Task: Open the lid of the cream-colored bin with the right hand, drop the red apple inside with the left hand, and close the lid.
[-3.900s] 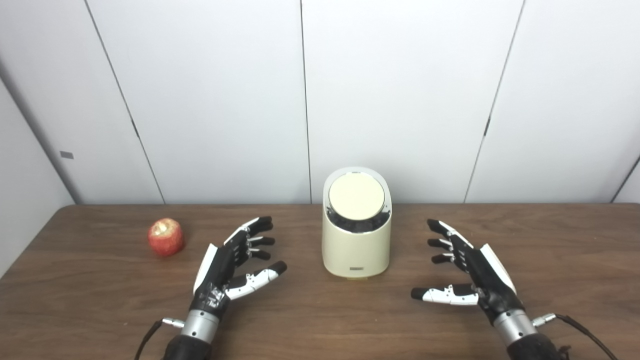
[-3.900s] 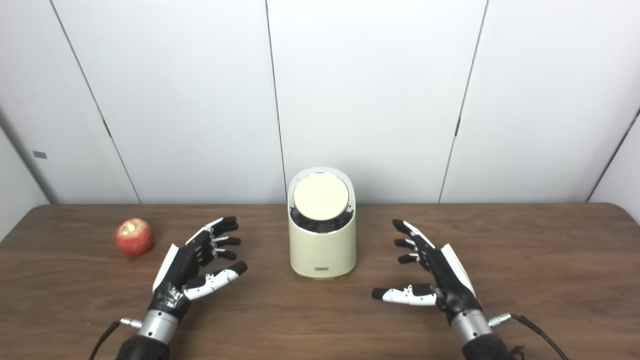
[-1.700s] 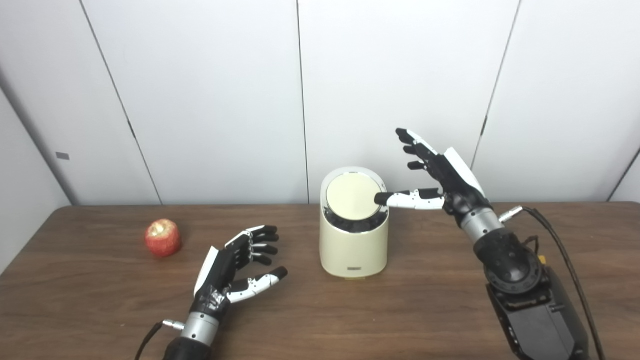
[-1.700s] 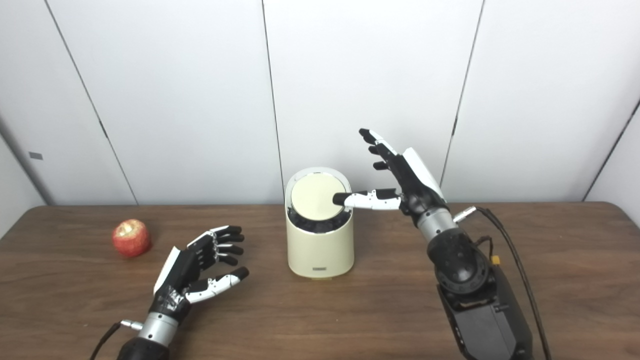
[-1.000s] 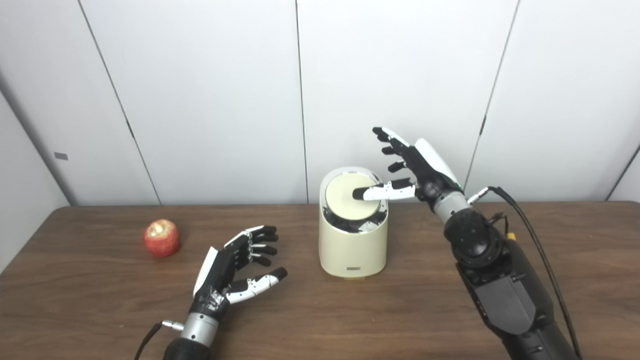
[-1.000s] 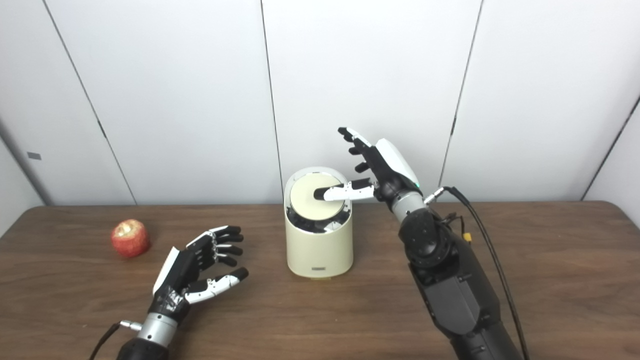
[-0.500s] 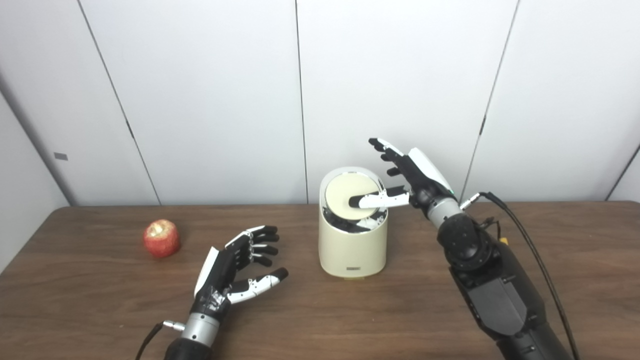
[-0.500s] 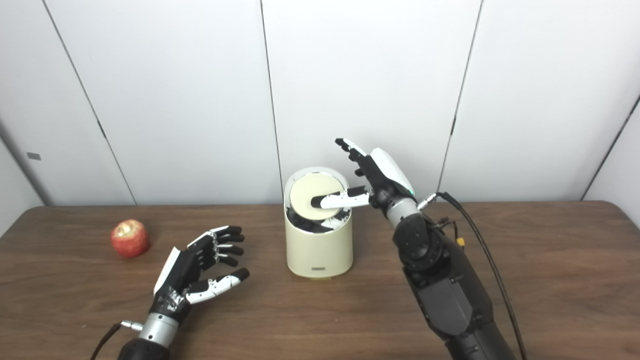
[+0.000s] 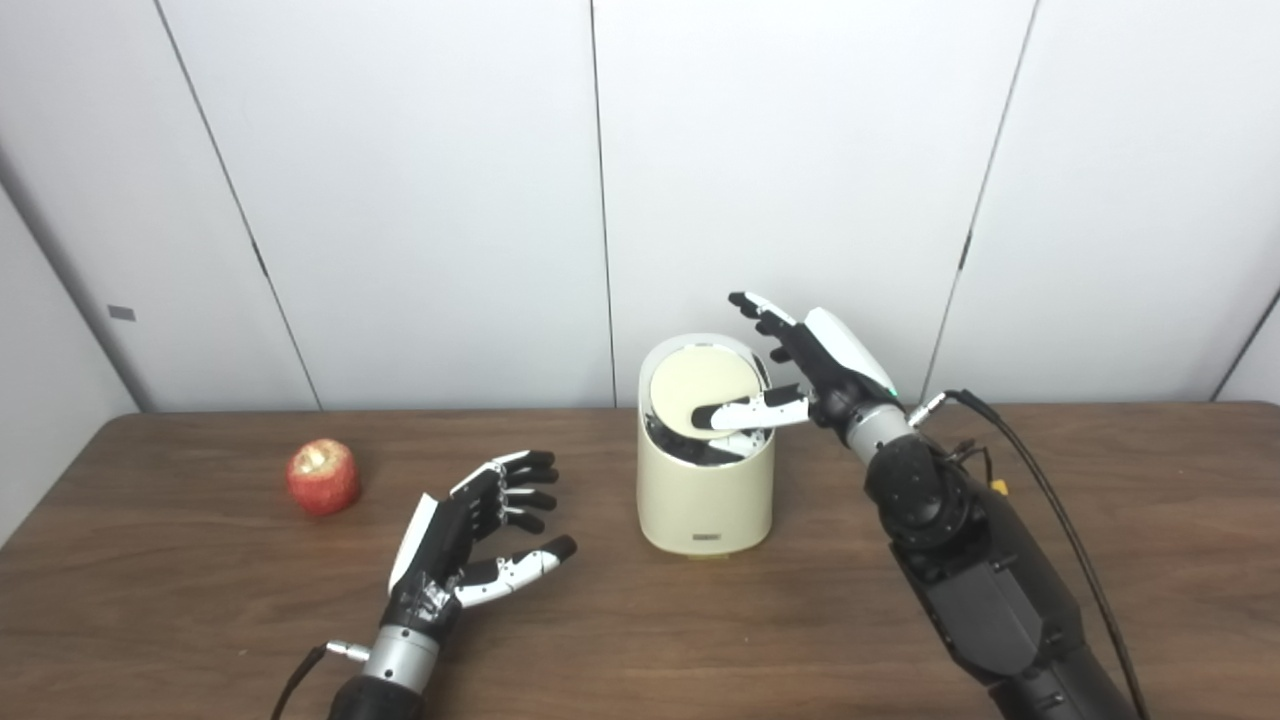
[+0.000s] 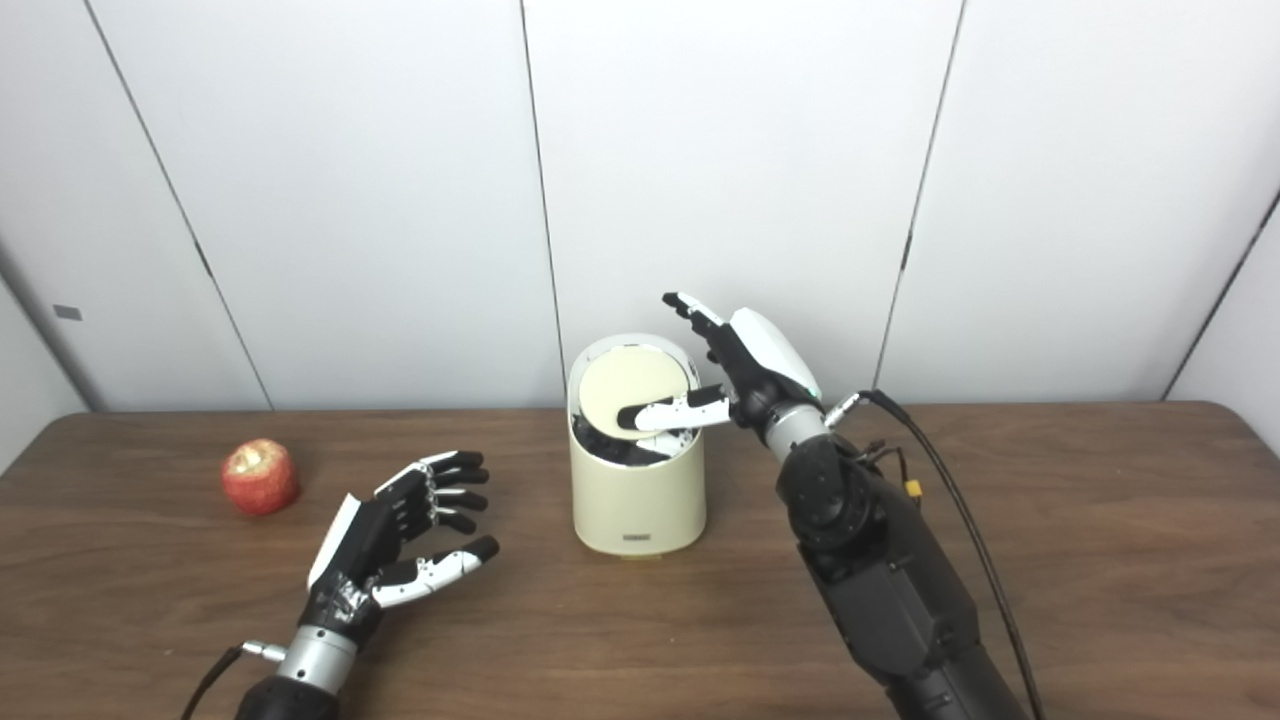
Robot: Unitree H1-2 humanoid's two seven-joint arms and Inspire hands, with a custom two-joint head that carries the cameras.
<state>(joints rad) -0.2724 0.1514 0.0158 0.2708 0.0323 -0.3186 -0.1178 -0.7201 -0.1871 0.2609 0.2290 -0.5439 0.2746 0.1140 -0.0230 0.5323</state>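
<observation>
In the left eye view, the right hand (image 9: 815, 365) was spread and holding nothing, its thumb laid across the front of the lid (image 9: 690, 392) of the bin (image 9: 705, 485), which still looked shut. To do this step well, the press should probably stay on that front edge and go straight down, so the bin does not slide on the table (image 9: 200, 610).

In the right eye view, the left hand (image 10: 385, 545) rested open and empty, well apart from the apple (image 10: 260, 477) at far left.
</observation>
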